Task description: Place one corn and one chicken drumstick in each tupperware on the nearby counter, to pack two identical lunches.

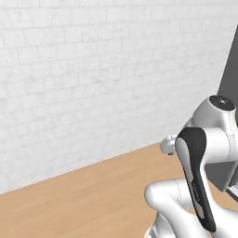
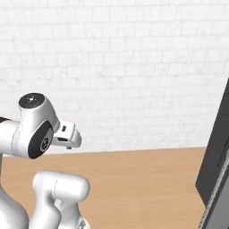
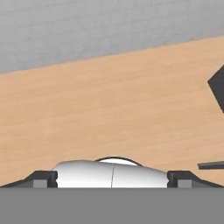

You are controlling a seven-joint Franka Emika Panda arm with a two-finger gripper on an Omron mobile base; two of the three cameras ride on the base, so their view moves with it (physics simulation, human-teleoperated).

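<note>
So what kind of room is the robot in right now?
Probably a plain corner of an indoor room. There is a white brick wall, a light wooden floor and a tall dark panel at the right edge. Nothing here shows which sort of room it is.

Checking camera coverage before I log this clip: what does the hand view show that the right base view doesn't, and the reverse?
Hand view: the fingers, open wide with nothing between them. Right base view: the white arm with its dark joint, seen from the side. Both: the pale brick wall, the light wood surface below it, and a dark panel at the right edge.
</note>
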